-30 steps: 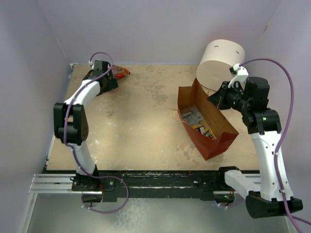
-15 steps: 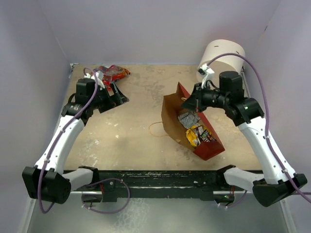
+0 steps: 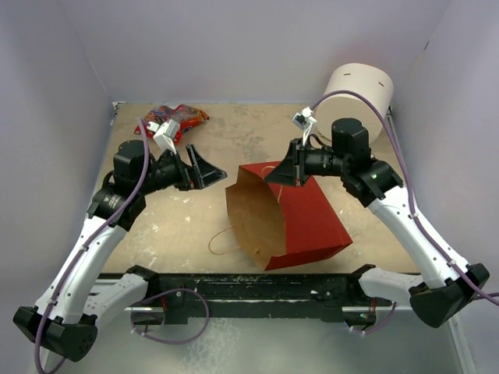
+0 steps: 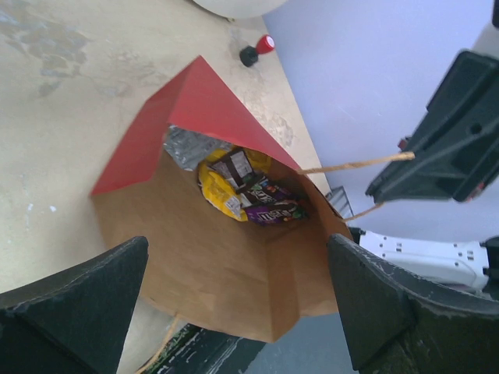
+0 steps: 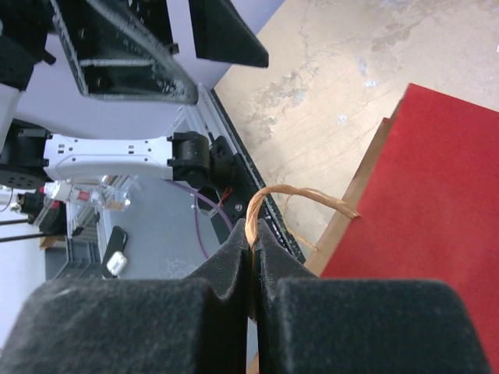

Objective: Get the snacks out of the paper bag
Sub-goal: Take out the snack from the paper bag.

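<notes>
**— Which step is in hand?**
— Emptying, partly done. A larger red cartoon-printed bag (image 3: 178, 117) already lies at the far left of the tan worktop (image 3: 234, 140). The large red-brown paper bag with tan kraft inside (image 3: 300, 226) lies on its side near the middle, mouth facing left. The right jaws are pinched together on its thin string handle (image 5: 273, 193).

**— And the left arm?**
— The left jaws are spread wide and hold nothing, aimed at the mouth from just beside it. That wrist's view shows what is deep inside: yellow wrappers (image 4: 222, 195), a dark purple candy packet (image 4: 273, 212) and a crinkled silver-grey packet (image 4: 185, 148).

**— Next move?**
— By my reckoning, reach into the mouth and close on one packet while the right holds the handle. The packets are heaped far back, so taking just one looks tricky.

**— What has changed?**
— Half a second ago the bag sat further right, opening upward, its packets visible from above. Now it is rolled red side up. The left arm has come in from the far-left corner, with its jaws wider than a second ago.
</notes>
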Tool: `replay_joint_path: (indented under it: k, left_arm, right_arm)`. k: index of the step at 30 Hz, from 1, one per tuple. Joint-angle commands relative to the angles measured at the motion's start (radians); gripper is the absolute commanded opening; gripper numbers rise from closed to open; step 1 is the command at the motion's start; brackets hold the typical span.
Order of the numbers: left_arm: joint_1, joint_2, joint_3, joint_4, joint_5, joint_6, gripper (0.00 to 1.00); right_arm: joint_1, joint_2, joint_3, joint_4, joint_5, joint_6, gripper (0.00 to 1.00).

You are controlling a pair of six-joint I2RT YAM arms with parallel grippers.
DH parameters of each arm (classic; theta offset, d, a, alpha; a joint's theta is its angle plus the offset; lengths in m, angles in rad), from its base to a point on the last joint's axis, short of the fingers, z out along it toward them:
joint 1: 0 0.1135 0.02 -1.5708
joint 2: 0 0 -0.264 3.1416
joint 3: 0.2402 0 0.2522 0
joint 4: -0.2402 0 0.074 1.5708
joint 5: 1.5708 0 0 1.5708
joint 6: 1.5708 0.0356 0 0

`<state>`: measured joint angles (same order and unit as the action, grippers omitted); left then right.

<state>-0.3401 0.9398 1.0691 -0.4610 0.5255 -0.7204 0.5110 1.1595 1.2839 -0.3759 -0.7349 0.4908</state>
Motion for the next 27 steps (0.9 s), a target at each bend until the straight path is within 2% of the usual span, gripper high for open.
replay_joint_path:
  k: [1,7,12,15,18,22,27]
  left_arm:
    - [-0.045,-0.053,-0.092,0.122,0.051,-0.051,1.0]
    - [-0.227,-0.127,-0.224,0.285,-0.072,-0.053,0.96]
    - [-0.516,0.015,-0.199,0.338,-0.277,0.052,0.92]
    - [-0.675,0.128,-0.162,0.382,-0.383,0.114,0.9]
    - [-0.73,0.208,-0.165,0.484,-0.414,0.154,0.87]
    - [-0.776,0.306,-0.176,0.619,-0.387,0.183,0.82]
    - [-0.812,0.353,-0.163,0.619,-0.386,0.259,0.77]
  right_arm:
    - [-0.002,-0.016,0.019,0.032,0.009,0.034,0.0]
    - [-0.003,-0.052,0.053,-0.158,0.106,-0.063,0.0]
    - [-0.003,-0.063,0.108,-0.336,0.173,-0.208,0.0]
    - [-0.003,-0.099,0.115,-0.361,0.156,-0.238,0.0]
    - [-0.003,-0.157,0.081,-0.32,0.141,-0.229,0.0]
    - [-0.003,-0.235,0.018,-0.261,0.186,-0.168,0.0]
    - [-0.003,-0.243,-0.061,-0.118,0.154,-0.082,0.0]
